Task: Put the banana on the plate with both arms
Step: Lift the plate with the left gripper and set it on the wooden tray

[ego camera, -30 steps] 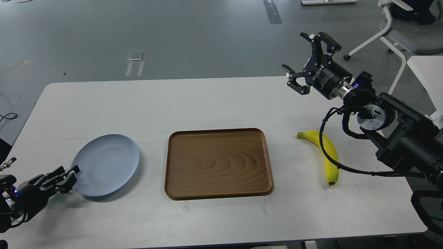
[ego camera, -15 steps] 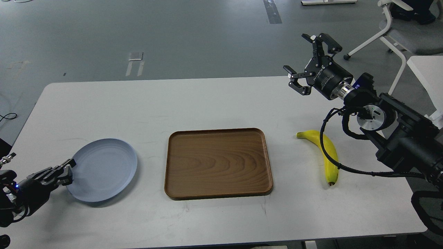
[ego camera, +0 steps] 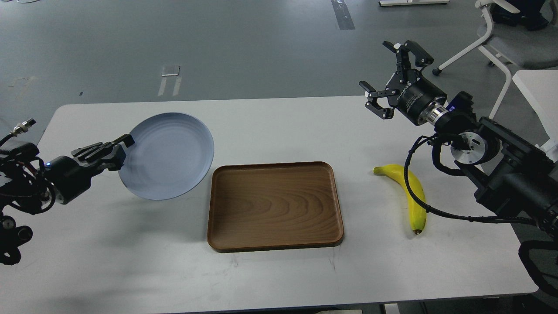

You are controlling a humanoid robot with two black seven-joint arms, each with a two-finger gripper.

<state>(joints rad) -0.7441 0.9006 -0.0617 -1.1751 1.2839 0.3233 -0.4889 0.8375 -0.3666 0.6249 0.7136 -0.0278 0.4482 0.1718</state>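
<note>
My left gripper (ego camera: 120,150) is shut on the left rim of the pale blue-grey plate (ego camera: 168,155) and holds it lifted above the table, left of the wooden tray. The yellow banana (ego camera: 409,194) lies on the table at the right, stem end toward the tray, dark tip toward the front. A cable of my right arm crosses over it. My right gripper (ego camera: 388,72) is open and empty, raised above the table's back right, well behind the banana.
A rectangular brown wooden tray (ego camera: 274,205) lies at the table's middle, between plate and banana. The white table (ego camera: 279,126) ends just behind the right gripper. A white chair (ego camera: 501,39) stands on the floor at the back right.
My left gripper has lifted the plate off the table and carried it up and to the right, toward the tray. The right gripper has drifted slightly right. The banana has not moved.
</note>
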